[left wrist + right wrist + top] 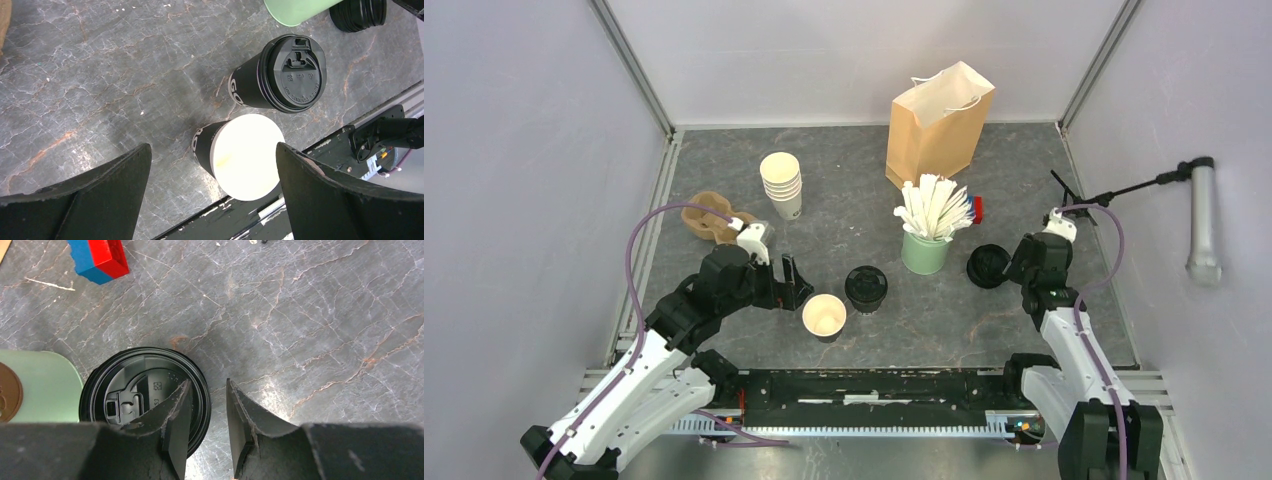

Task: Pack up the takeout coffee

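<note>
One takeout coffee cup stands mid-table, dark-walled with a black lid. A second dark cup stands lidless beside it, its cream inside showing. My left gripper hovers just left of the lidless cup, and the cup shows below the wide-open, empty fingers of the left gripper. A stack of black lids lies right of the green cup. My right gripper sits at its right rim. The right gripper's jaws stand slightly apart, one finger over the lid stack. The brown paper bag stands upright at the back.
A stack of lidless cream cups and a brown cup carrier sit at the back left. The green cup of white sticks stands between the cups and the lids. A red-and-blue block lies behind it. A black rail runs along the near edge.
</note>
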Available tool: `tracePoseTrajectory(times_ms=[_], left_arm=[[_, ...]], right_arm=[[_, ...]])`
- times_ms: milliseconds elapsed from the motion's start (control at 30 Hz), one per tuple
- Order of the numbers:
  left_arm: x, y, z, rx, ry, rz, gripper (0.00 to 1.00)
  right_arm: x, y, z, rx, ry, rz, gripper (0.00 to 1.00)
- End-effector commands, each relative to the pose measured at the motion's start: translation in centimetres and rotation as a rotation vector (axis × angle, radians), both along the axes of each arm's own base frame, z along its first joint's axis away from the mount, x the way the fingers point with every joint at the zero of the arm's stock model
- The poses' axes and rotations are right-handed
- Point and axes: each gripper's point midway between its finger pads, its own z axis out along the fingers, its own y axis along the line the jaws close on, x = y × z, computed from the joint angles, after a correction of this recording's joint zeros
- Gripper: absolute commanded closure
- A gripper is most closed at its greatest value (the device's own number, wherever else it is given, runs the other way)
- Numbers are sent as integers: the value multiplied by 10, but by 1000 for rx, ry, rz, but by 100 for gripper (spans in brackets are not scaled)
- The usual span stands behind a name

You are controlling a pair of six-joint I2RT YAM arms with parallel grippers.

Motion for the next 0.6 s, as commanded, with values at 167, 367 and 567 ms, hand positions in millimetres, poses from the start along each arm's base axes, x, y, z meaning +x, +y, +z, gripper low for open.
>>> tracePoseTrajectory(times_ms=[167,367,567], left_arm=[[1,-6,10,-18,-57,-48,0],[2,-6,10,-17,-59,-46,0],[2,-6,8,-12,-52,-45,0]], right_arm=[[7,3,6,15,-62,15,62],[6,0,2,16,-52,3,63],[7,4,-5,44,-47,19,65]])
